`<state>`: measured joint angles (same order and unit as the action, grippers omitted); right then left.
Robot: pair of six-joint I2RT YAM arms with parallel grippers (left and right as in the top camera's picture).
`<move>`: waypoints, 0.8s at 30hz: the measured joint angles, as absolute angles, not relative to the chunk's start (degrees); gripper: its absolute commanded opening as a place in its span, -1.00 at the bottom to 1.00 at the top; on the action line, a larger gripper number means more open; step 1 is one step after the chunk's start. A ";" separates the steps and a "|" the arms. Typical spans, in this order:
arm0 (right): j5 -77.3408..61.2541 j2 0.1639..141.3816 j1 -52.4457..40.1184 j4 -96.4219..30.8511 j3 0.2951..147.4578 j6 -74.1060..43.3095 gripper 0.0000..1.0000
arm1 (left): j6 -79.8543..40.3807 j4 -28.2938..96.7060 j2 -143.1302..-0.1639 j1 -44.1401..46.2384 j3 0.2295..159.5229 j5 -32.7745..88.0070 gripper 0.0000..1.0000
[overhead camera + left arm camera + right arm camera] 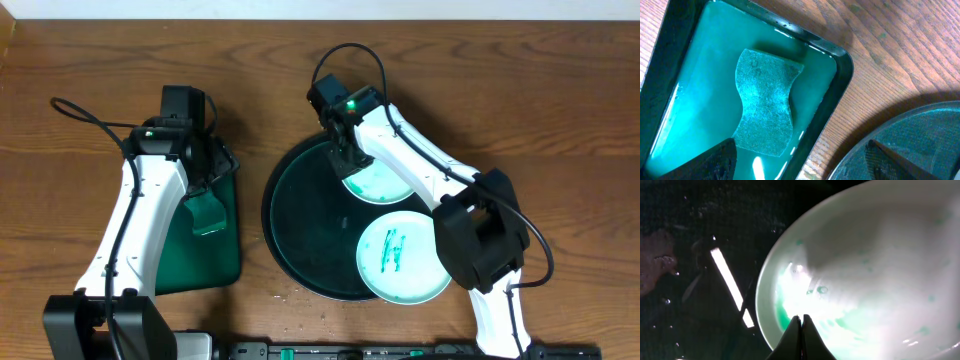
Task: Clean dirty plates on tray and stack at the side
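Note:
A round black tray (300, 230) holds two white plates. The near plate (403, 255) carries green smears. The far plate (385, 182) is partly under my right arm; in the right wrist view it (875, 270) shows a wet green smear. My right gripper (348, 160) (801, 322) is shut, its tips over that plate's left rim, with nothing seen between them. A green sponge (207, 212) (765, 107) lies in a green rectangular tray (200, 265) (842, 70) of liquid. My left gripper (212, 175) (805, 160) is open above the sponge's near end.
The two trays sit side by side on a wooden table (560, 120), with a narrow strip of wood between them. The black tray's rim (910, 130) shows at the lower right of the left wrist view. Cables run from both arms.

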<state>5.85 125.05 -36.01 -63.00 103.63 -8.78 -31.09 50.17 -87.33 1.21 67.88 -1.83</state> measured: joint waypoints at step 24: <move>9.67 124.97 -25.65 -69.65 104.97 -12.21 0.07 | -31.09 48.56 -87.33 1.21 67.88 -1.83 0.64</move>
